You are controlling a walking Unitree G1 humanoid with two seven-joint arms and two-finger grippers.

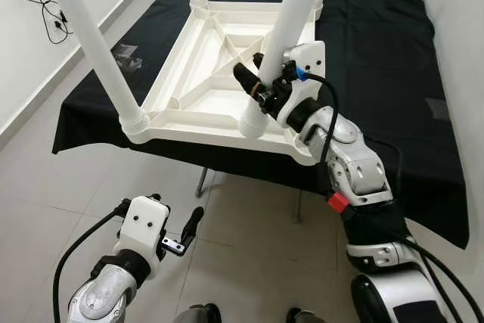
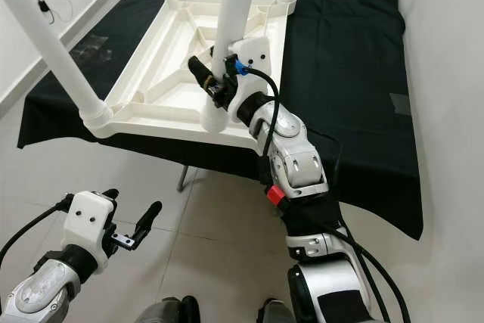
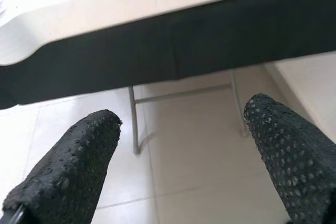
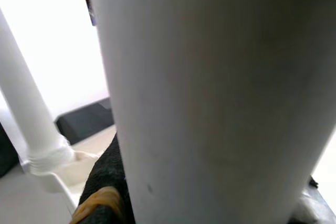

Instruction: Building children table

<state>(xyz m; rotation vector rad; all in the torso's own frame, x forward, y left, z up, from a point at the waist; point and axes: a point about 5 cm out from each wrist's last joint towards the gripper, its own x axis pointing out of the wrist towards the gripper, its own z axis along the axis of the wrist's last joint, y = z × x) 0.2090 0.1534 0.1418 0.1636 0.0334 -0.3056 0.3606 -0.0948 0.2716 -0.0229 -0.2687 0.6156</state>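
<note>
Three white legs stand up from an upturned white plastic table top (image 1: 198, 85) lying on a black cloth (image 1: 386, 58) across the upper half of the frame. The right gripper (image 1: 265, 85) pinches a fourth leg (image 1: 281, 35) low down, just above its free lower end; its black fingers (image 1: 246, 79) press against the tube. At the lower left, the left gripper (image 1: 170, 228) hangs over the pale tiled floor (image 1: 249, 255) with its fingers (image 3: 73, 166) spread apart, holding nothing. Metal legs (image 3: 134, 124) show under the cloth.
</note>
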